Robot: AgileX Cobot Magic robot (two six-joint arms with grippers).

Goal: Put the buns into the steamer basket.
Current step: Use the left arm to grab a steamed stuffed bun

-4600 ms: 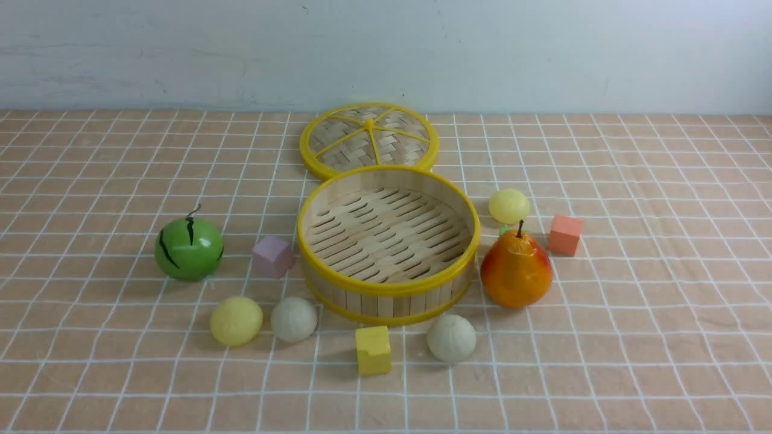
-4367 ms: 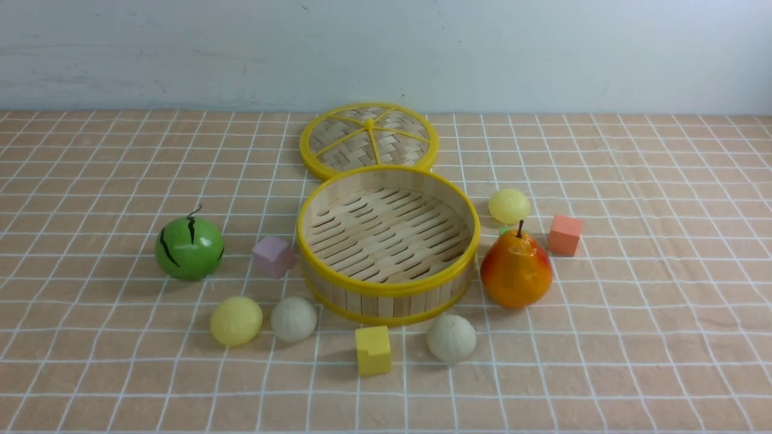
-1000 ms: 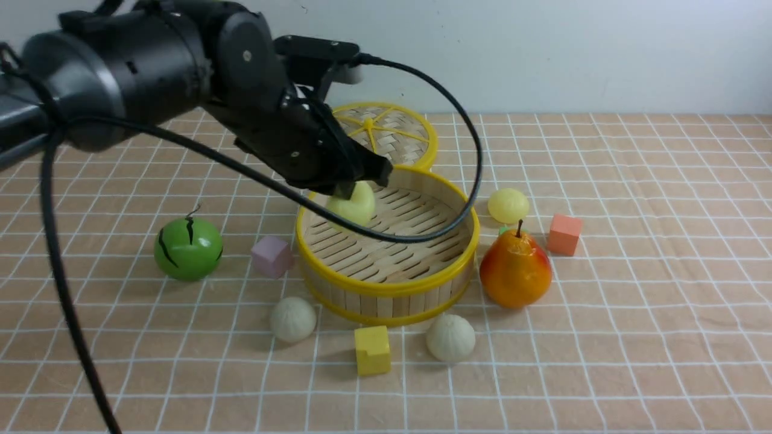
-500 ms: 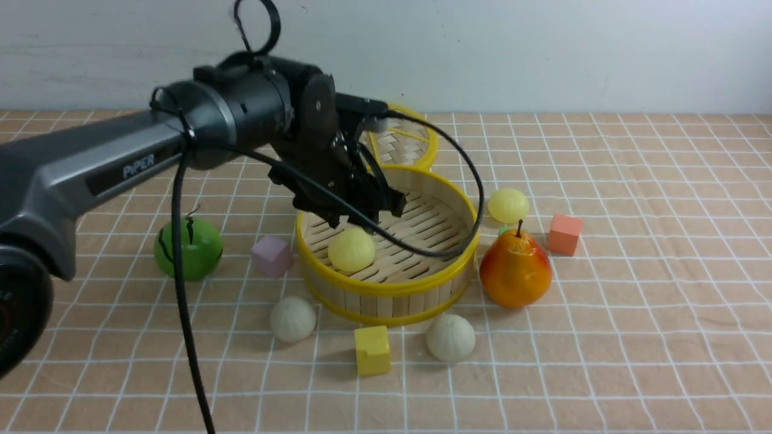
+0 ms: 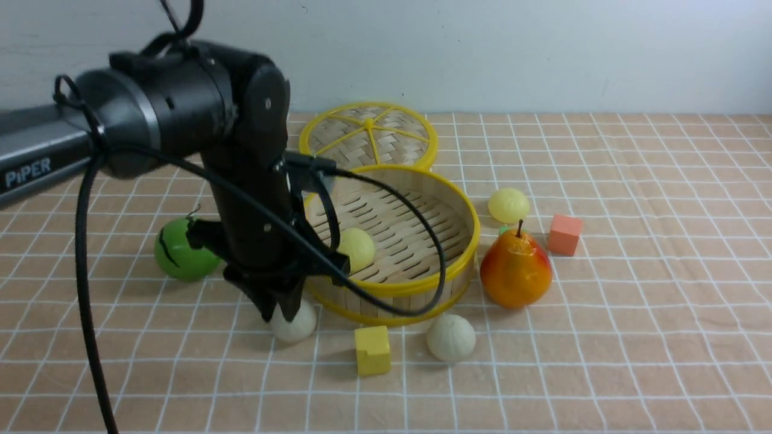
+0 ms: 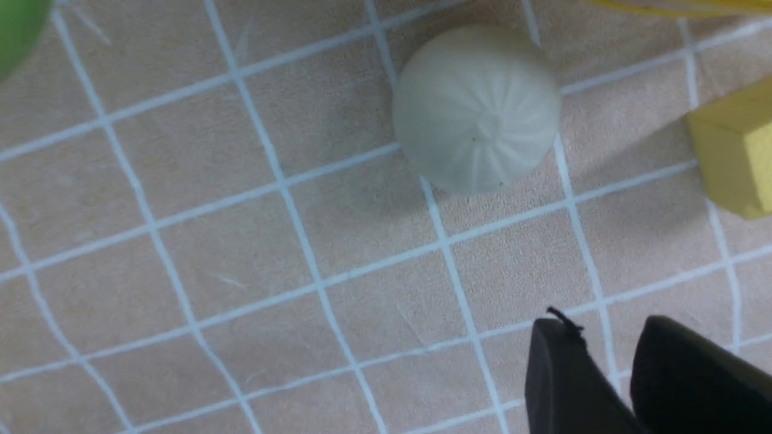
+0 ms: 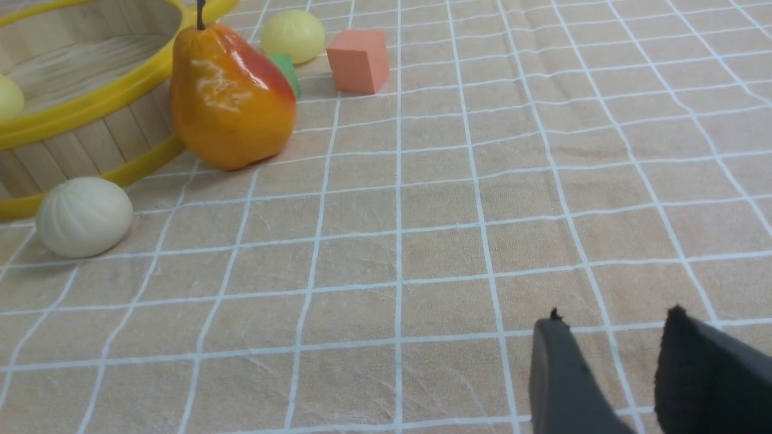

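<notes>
Gone from over the steamer basket (image 5: 422, 284) since half a second ago: left gripper (image 5: 282, 308), now low by the left white bun (image 5: 298, 325) and hiding part of it in the front view. Shown whole only from the left wrist: round, pale, folds meeting on top, apart from the fingers (image 6: 567, 374). Jaws a little apart, holding nothing. Inside the basket, near its left wall: 1 yellow bun (image 5: 357, 248). On the cloth: right white bun (image 5: 451, 337) in front, second yellow bun (image 5: 509, 205) behind the pear (image 5: 515, 271). Right gripper (image 7: 614, 319) seen only from its own wrist, jaws spread, empty.
</notes>
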